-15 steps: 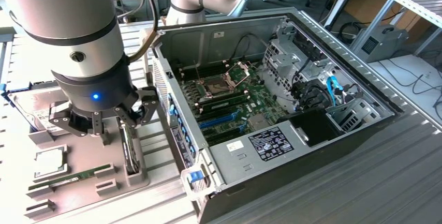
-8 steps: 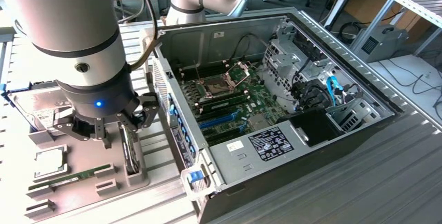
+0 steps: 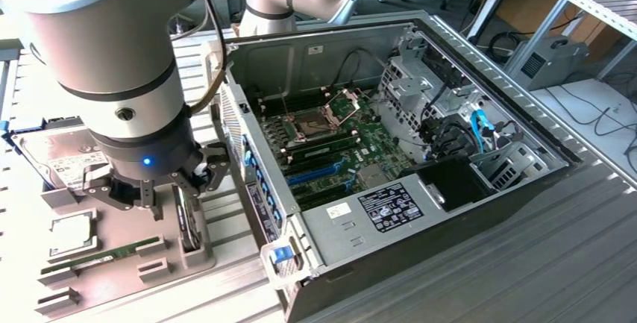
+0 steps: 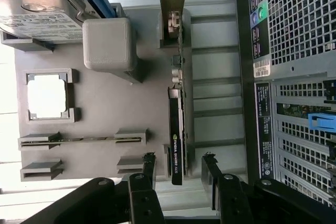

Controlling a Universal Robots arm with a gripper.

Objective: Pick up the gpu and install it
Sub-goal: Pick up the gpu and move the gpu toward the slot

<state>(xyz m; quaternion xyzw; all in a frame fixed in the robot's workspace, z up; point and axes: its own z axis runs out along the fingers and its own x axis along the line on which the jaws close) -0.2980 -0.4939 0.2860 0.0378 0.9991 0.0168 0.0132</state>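
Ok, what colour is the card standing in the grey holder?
The card is black; the wrist view shows it best.

A flat grey plastic parts tray point(image 4: 121, 103) lies under the jaws, carrying a silver white-labelled hard drive point(image 3: 60, 160), a square silver processor chip point(image 3: 71, 235) and a slim green memory stick point(image 3: 110, 254). An open grey metal computer case point(image 3: 348, 222) stands beside the jaws, on the exterior view's right.

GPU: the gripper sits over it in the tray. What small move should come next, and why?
Probably ease straight down a little, then close. The gripper is open, its fingers standing either side of the gpu with gaps visible, and the card stands on edge in the tray, not yet gripped.
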